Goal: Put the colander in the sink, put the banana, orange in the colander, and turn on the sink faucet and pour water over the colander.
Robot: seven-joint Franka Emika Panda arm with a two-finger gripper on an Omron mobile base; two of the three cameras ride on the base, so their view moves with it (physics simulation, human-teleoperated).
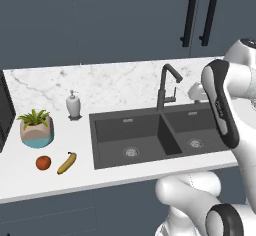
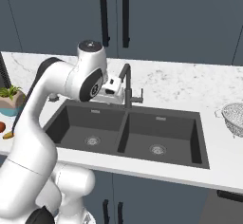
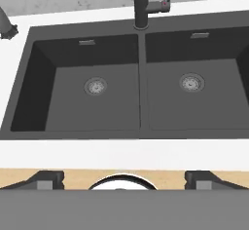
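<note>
Nothing of the task looks done yet. The sink [image 1: 150, 137] holds no colander: both dark matte basins lie bare, each with a round steel drain. The colander [image 2: 234, 117], a perforated silvery bowl, sits on the bench well to the right of the sink. The banana [image 1: 67, 163], curved and yellow with dark tips, and the round reddish orange [image 1: 43, 162] lie on the marbled white bench left of the sink. The faucet [image 2: 128, 88], a squared dark gooseneck, rises behind the sink's divider; no water shows. The jaws stand wide apart, empty, above the sink.
</note>
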